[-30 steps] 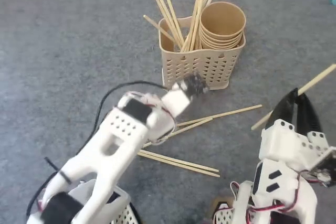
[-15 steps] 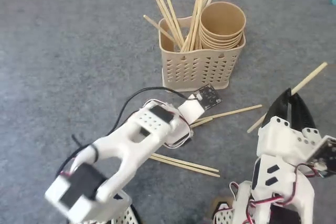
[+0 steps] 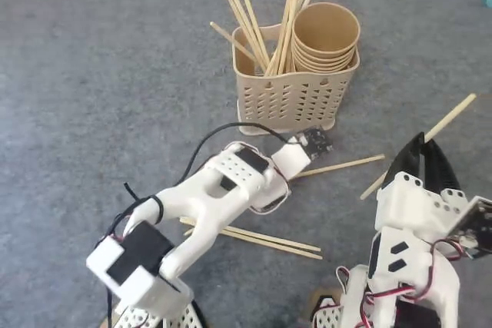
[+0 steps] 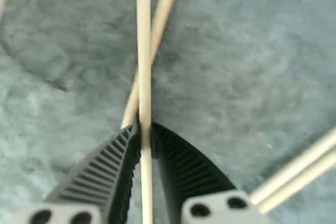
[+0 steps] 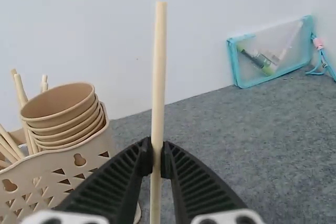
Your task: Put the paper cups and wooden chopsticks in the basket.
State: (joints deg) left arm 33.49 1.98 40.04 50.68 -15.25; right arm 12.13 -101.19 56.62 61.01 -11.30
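chopsticks (image 3: 257, 24) stand bundled in the left part of the basket (image 3: 296, 101), leaning out over its rim, and a nested stack of paper cups (image 3: 327, 32) fills the right part beside them. more sticks are out on the grey surface (image 3: 92, 97). the left pincer (image 4: 144, 129) is low over the surface and pressed together on a single chopstick (image 4: 143, 51), which runs straight out from between the ribbed fingers (image 4: 113, 161). a second chopstick (image 4: 160, 22) lies slantwise beneath it, crossing just ahead of the tips. in the high view one stick (image 3: 342, 164) pokes out from under the left arm's wrist toward the right arm, in front of the basket; i cannot tell which of the two it is. a pair of chopsticks (image 3: 261, 237) lies side by side under the left arm, nearer the robot and apart from the basket. the right pincer (image 3: 427, 160) is off to the right of the basket, and it pinches a raised chopstick (image 3: 453, 117) near its middle. from the right wrist view this stick rises from between the closed tips with its far end free against the white wall. a clear zip pouch (image 5: 273, 51) leans against that wall.
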